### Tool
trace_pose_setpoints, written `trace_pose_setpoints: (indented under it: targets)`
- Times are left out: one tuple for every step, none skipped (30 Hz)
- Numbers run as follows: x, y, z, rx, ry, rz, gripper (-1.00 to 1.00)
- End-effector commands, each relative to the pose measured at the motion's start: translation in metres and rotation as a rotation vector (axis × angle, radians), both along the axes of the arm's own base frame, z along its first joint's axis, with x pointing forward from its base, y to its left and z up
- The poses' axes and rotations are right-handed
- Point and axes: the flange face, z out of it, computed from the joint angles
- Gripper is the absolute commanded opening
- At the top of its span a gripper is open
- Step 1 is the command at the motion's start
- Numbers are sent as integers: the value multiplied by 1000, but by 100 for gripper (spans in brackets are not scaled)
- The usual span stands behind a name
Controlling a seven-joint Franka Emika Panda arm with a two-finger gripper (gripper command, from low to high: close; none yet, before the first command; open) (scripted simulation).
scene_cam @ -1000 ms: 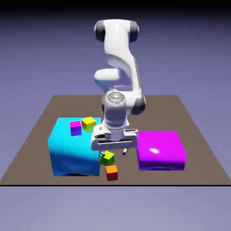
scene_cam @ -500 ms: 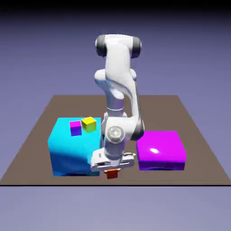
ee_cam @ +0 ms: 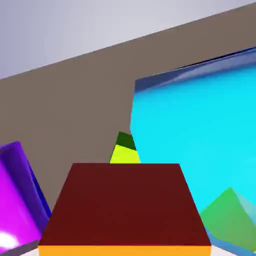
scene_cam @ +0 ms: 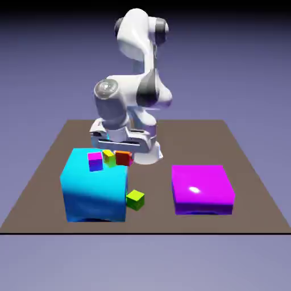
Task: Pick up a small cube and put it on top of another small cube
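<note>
Matte brown tabletop (scene_cam: 170, 142) spreads beneath your claw (scene_cam: 122, 158), which grips the orange-red cube (scene_cam: 123, 158), flat-faced and crisp-edged, between its fingers. Below the claw, toward the exterior view's left, you have the smooth, soft-cornered cyan block (scene_cam: 95, 193); beyond the claw, toward the right, sits the glossy purple block (scene_cam: 202, 187).

big cyan block (scene_cam: 95, 196) on the brown bench (scene_cam: 165, 221), magenta small cube (scene_cam: 95, 161) on its top, lime-green small cube (scene_cam: 135, 199) just beside it, glossy purple block (scene_cam: 202, 189) toward the exterior view's right
</note>
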Motion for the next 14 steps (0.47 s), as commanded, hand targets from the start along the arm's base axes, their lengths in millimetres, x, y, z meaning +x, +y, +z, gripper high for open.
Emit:
trace_pose_setpoints:
  targets:
    - [-11, -8, 15, -5, 6, -47, -100]
    - [-22, -19, 27, -8, 11, -99, -100]
    - [-26, -32, 27, -19, 22, -135, -100]
    - [-26, -33, 27, -19, 22, -135, -100]
    - [-26, -33, 27, -19, 22, -135, -100]
    - [-28, -31, 12, -19, 22, -135, -100]
    - [-31, -29, -2, -18, 22, -135, -100]
    - [-34, -27, -17, -18, 22, -135, -100]
    - [-38, -25, -31, -19, 22, -135, -100]
    - [-40, -23, -40, -19, 22, -135, -100]
    - [-40, -23, -40, -19, 22, -135, 100]
    - [-40, -23, -40, -19, 22, -135, 100]
    - [-36, -25, -26, -19, 22, -135, 100]
    - [-33, -28, -12, -18, 22, -135, 100]
